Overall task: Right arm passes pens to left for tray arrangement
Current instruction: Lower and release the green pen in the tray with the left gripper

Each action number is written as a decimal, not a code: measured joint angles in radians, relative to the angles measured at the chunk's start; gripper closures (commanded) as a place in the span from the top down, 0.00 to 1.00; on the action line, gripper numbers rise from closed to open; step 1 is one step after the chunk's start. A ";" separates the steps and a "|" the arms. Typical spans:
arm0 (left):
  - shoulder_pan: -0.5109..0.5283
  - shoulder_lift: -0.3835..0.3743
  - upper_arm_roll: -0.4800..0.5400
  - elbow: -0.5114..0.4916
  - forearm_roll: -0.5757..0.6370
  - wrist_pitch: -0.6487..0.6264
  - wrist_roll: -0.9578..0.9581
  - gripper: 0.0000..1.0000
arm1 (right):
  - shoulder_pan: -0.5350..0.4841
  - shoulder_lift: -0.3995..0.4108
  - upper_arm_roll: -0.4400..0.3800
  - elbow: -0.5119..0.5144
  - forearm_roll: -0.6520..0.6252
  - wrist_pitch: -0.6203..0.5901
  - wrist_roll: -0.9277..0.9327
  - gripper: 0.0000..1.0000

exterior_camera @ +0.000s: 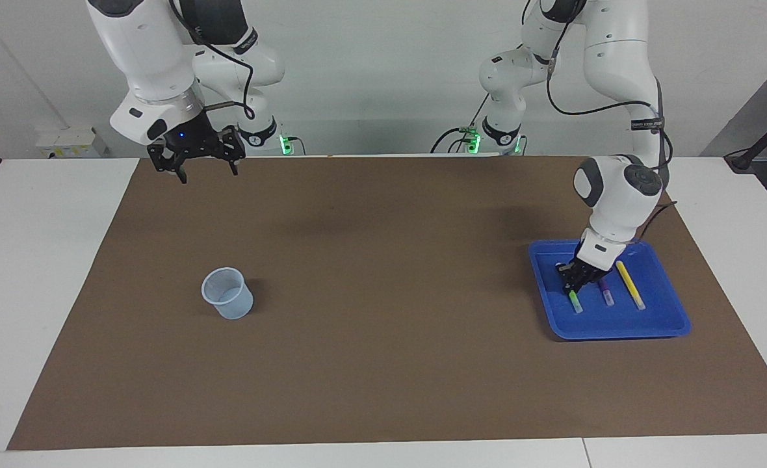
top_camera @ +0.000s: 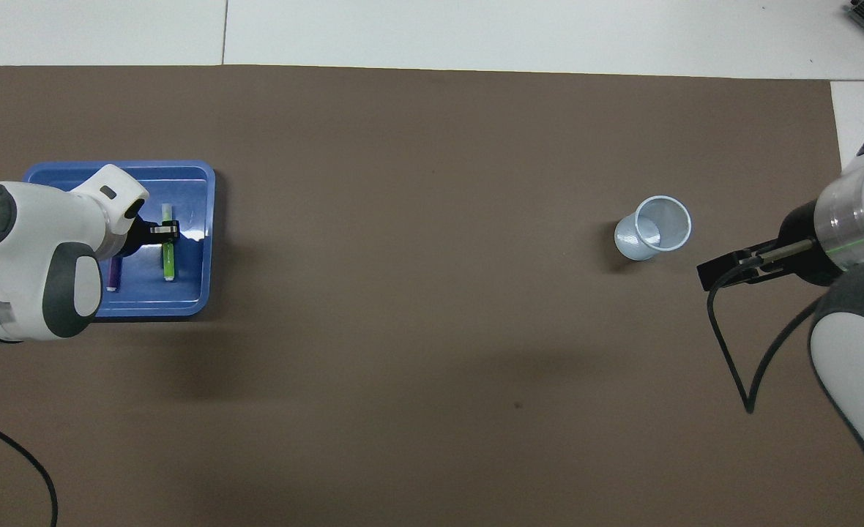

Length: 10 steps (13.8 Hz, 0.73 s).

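The blue tray (exterior_camera: 617,327) (top_camera: 192,212) sits at the left arm's end of the table. In it lie three pens side by side: green (exterior_camera: 576,301) (top_camera: 169,265), purple (exterior_camera: 606,295) (top_camera: 113,275) and yellow (exterior_camera: 630,285). In the overhead view the left arm covers the yellow one. My left gripper (exterior_camera: 574,278) (top_camera: 159,231) is down in the tray, opening to let go of the green pen, whose lower end rests on the tray floor. My right gripper (exterior_camera: 196,165) hangs open and empty over the mat's edge near its own base.
A small translucent bluish cup (exterior_camera: 227,294) (top_camera: 653,228) stands upright on the brown mat (exterior_camera: 383,260) toward the right arm's end. A black cable (top_camera: 732,351) loops from the right arm's wrist over the mat.
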<state>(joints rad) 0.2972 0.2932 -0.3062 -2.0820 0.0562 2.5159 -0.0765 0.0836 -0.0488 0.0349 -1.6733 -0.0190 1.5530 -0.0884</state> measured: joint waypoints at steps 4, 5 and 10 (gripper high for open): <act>0.000 0.000 0.000 0.000 0.000 0.000 0.000 0.23 | 0.001 -0.012 0.006 -0.006 0.000 0.000 0.000 1.00; 0.000 0.000 0.000 0.000 0.000 0.000 0.000 0.24 | 0.001 -0.012 0.007 -0.006 0.000 0.000 0.000 1.00; 0.004 -0.006 0.001 0.032 0.000 -0.027 0.000 1.00 | 0.002 -0.013 0.010 -0.006 0.000 0.000 0.000 1.00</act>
<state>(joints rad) 0.3009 0.2873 -0.3052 -2.0495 0.0562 2.4890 -0.0765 0.0856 -0.0613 0.0454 -1.6793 -0.0189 1.5531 -0.0884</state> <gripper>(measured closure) 0.577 0.000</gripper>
